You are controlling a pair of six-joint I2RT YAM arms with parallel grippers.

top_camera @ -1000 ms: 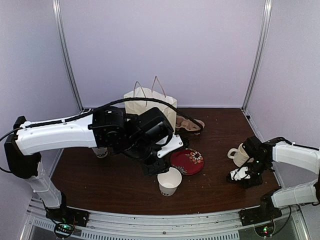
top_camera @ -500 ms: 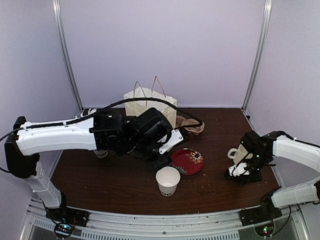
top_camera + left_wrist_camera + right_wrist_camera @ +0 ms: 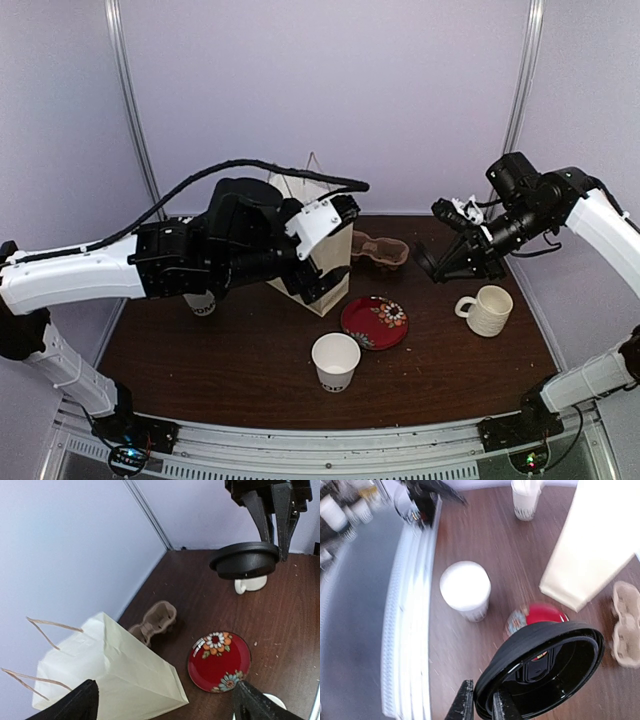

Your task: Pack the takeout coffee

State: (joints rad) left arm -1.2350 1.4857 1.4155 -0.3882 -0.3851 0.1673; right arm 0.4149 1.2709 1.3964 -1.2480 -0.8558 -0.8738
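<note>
Contents of the workspace, counted by kind. Paper cups, two: one open white paper cup (image 3: 336,361) with dark lettering near its base, and one paper cup holding white sticks (image 3: 525,505); the sticks are too blurred to count. Black plastic lid (image 3: 245,561), one. Cream ceramic mug (image 3: 487,310) with a single handle, one. Red plate (image 3: 374,322) with floral print, one. Cream paper bag (image 3: 115,675), one, bearing two twine handles (image 3: 55,625). Brown moulded-pulp cup carrier (image 3: 378,250), one, showing two wells (image 3: 164,614). Robot arms, two: left arm (image 3: 90,275) and right arm (image 3: 600,215)
</note>
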